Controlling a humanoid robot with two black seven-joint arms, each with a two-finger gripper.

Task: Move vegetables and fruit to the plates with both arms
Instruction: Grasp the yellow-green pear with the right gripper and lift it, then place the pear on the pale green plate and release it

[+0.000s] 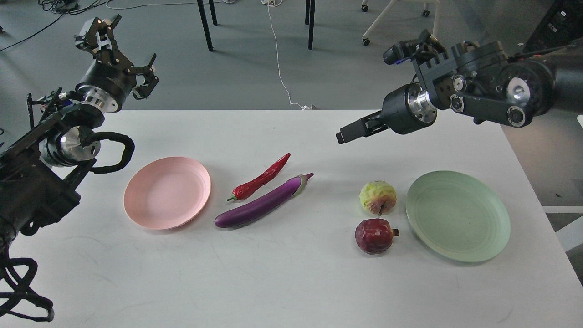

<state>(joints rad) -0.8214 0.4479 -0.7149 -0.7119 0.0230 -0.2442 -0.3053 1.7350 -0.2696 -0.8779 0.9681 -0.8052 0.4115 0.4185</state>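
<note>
A purple eggplant (262, 204) and a red chili pepper (262, 178) lie side by side at the table's middle. A pale pink plate (167, 192) lies empty to their left. A yellow-green fruit (377, 197) and a dark red pomegranate (374, 235) sit just left of the empty mint green plate (457, 215). My left gripper (122, 57) is open and empty, raised beyond the table's far left corner. My right gripper (350, 132) points left over the far table, above and behind the fruit; it is seen side-on and dark.
The white table (291, 282) ends at the right just past the green plate. Beyond its far edge are black table legs (206, 27), a white cable (280, 68) on the floor and a wheeled chair base (396, 23).
</note>
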